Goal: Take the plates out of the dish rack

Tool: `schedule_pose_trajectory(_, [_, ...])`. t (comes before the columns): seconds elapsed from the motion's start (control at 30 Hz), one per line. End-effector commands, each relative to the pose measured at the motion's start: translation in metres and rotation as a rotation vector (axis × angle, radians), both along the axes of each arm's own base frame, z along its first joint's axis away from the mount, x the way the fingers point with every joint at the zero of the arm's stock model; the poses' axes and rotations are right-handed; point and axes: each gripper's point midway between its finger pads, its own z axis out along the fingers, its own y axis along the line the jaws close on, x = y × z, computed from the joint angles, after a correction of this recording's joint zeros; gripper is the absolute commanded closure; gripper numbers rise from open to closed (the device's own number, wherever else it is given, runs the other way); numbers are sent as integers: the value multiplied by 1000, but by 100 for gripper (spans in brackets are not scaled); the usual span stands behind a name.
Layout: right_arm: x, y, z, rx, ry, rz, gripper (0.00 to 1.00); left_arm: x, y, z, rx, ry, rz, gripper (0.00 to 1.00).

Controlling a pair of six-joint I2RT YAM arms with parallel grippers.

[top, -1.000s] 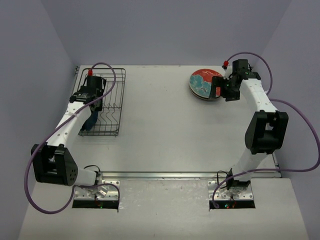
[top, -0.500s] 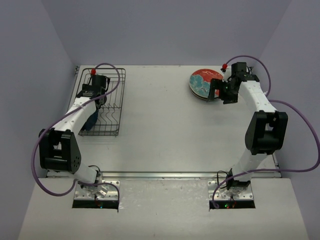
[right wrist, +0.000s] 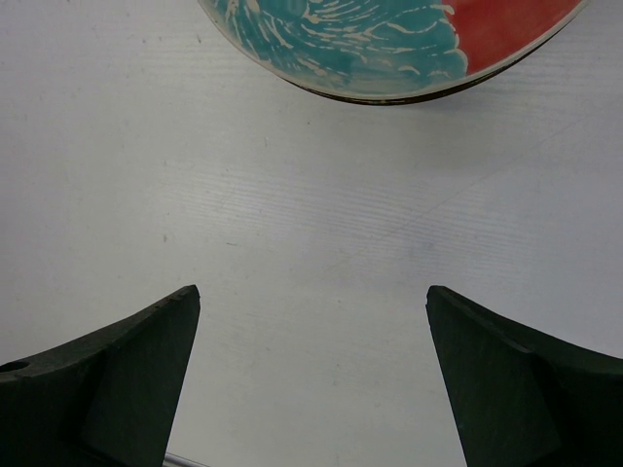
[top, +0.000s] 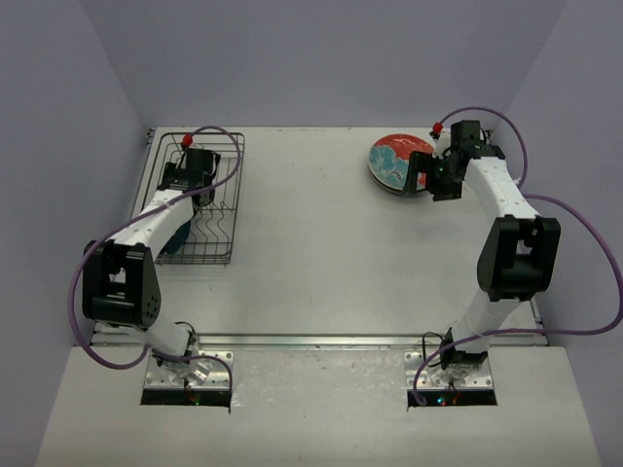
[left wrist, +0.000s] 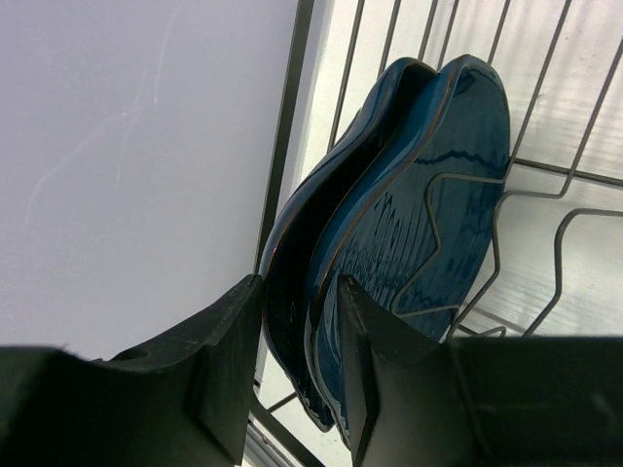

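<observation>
Blue glaze faces my left tool (left wrist: 297, 321): at the dish rack's (top: 232, 185) left side two dark plates (left wrist: 428, 224) stand on edge, their rims between its fingers. Whether they pinch, I cannot tell. I'd clamp one rim only and lift straight off the prongs (left wrist: 557, 253). Far right of the rack, my right tool (right wrist: 311, 297) gapes empty beside the red plate (right wrist: 506, 19). No writing shows.

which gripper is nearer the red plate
Right. The right gripper hangs open beside the red plate; the left gripper is far off in the rack, at the blue plates.
</observation>
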Motion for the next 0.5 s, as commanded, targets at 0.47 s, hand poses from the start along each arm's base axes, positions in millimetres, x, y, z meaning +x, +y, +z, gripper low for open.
schedule_pose_trajectory(0.47, [2,6,13,28,-58,14,1,-2,-19,-1,90,-14,-25,58])
